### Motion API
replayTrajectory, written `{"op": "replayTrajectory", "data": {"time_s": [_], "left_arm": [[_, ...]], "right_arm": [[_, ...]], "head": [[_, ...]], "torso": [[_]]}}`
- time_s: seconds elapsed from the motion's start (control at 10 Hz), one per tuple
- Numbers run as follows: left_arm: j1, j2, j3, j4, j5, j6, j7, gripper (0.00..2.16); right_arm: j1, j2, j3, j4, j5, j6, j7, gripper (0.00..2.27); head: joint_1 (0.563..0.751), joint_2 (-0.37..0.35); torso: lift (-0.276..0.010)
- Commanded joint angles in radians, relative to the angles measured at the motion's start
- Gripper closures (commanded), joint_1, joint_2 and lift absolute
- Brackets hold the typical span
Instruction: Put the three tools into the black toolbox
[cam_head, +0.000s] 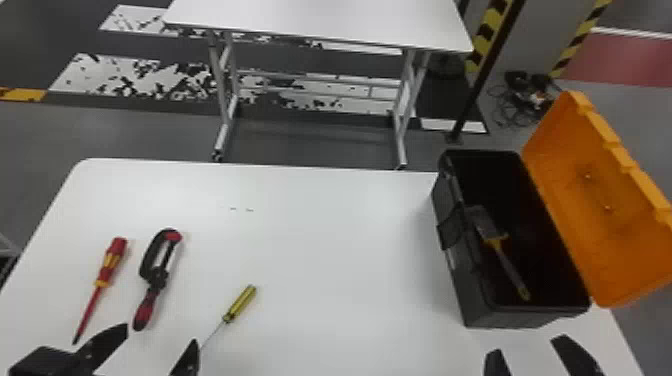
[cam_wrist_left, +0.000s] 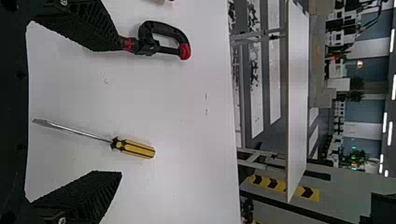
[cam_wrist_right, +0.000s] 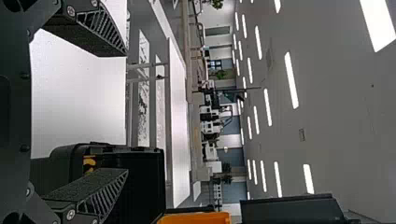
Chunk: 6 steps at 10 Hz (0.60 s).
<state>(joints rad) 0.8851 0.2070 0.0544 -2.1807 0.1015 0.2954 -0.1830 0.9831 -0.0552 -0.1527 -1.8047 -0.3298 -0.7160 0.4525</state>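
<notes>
My left gripper (cam_head: 160, 336) stands open at the table's near left, its fingers apart around the lower ends of the clamp and yellow screwdriver as seen from above. The red screwdriver (cam_head: 106, 267) lies farthest left, the black-and-red clamp (cam_head: 156, 275) beside it, the yellow screwdriver (cam_head: 240, 303) to their right. In the left wrist view, the yellow screwdriver (cam_wrist_left: 133, 148) lies beyond the open left gripper (cam_wrist_left: 120, 111). The black toolbox (cam_head: 475, 285) stands open at the right. My right gripper (cam_head: 527, 346), also open and holding nothing, is at its near side; the right wrist view shows this gripper (cam_wrist_right: 126, 113).
A brush with a yellow band (cam_head: 495, 242) leans inside the toolbox. The orange lid (cam_head: 600, 200) is swung out to the right. Behind the white work table (cam_head: 340, 225) stands another white table (cam_head: 320, 17), across a strip of floor.
</notes>
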Motion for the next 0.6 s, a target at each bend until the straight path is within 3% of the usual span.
{"op": "replayTrajectory", "data": {"time_s": [0.0, 0.5], "left_arm": [[-0.037, 0.002, 0.018, -0.039, -0.005, 0.158, -0.020, 0.04], [-0.207, 0.002, 0.041, -0.036, -0.005, 0.557, -0.124, 0.04]], "right_arm": [[0.002, 0.000, -0.001, -0.001, 0.000, -0.003, 0.000, 0.12], [0.003, -0.002, -0.005, -0.005, 0.000, -0.006, 0.002, 0.12]], "head": [[0.695, -0.102], [0.695, -0.070]], "torso": [[-0.051], [-0.051]]}}
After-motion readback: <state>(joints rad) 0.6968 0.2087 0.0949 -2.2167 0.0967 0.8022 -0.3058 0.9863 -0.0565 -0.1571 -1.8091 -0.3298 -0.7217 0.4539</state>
